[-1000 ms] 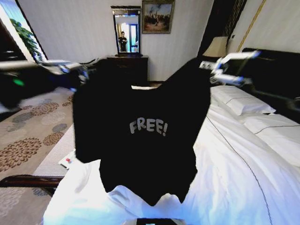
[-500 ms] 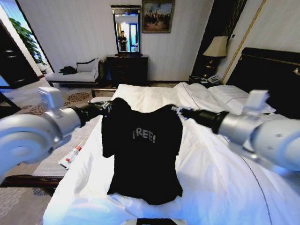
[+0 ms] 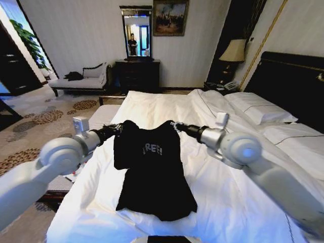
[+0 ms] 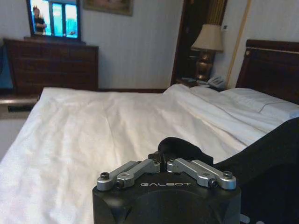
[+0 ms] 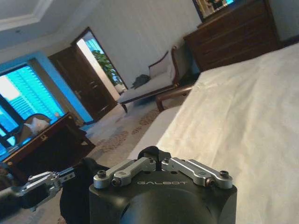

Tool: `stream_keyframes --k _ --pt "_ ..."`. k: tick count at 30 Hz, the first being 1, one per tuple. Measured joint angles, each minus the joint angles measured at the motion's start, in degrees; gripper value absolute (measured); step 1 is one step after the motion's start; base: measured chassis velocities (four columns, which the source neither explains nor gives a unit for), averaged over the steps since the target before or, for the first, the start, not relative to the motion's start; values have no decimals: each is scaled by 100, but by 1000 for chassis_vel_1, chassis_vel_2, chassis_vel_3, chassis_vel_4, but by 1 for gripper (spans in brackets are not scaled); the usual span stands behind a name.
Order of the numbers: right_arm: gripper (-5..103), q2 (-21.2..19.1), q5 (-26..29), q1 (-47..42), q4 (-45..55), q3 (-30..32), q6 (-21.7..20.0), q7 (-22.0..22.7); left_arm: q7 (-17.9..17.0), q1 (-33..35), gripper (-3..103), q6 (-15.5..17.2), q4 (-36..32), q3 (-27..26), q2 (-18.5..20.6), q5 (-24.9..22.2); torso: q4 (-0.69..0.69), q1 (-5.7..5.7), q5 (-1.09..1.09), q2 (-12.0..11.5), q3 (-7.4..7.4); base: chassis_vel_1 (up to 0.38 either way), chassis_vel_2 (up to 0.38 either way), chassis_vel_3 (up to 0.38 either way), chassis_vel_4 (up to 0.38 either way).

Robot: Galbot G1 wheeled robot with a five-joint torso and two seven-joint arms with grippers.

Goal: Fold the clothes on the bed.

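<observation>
Tools (image 3: 117, 128) (image 3: 174, 124) at T-shirt (image 3: 152, 172) shoulders

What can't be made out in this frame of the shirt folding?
- T-shirt lettering, head view: first letter lost in a fold.
- Left gripper grip, left wrist view: fingertips buried in black cloth.
- Right gripper grip, right wrist view: likewise.
- Shirt's back and far sleeve, head view: hidden by its front.

My arms are glossy silver-white with rounded joints; each black gripper (image 4: 164, 164) (image 5: 159, 162) housing reads GALBOT, topped by silver finger links with small screws
</observation>
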Motion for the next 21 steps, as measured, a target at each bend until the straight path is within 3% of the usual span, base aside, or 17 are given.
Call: stream_keyframes --k 5,12,18,21 --pt "1 291 -386 51 -571 -331 70 -174 33 -238 2 2 525 537 -406 323 1 0 0 0 0 0 0 0 0" --pt "1 885 -1585 -215 -1943 -769 253 -685 209 -914 2 -69 1844 1619 -1316 1002 -1 0 1 0 1 0 0 0 0" --pt "1 1136 -2039 -209 -2680 -908 423 -988 375 -1197 1 -165 2662 2011 -1743 1310 1 0 2 -1 1 0 0 0 0" --pt "1 1317 -2262 -76 -3272 -992 554 -1134 529 -1427 2 -241 3288 2244 -2138 1605 1 0 2 0 1 0 0 0 0"
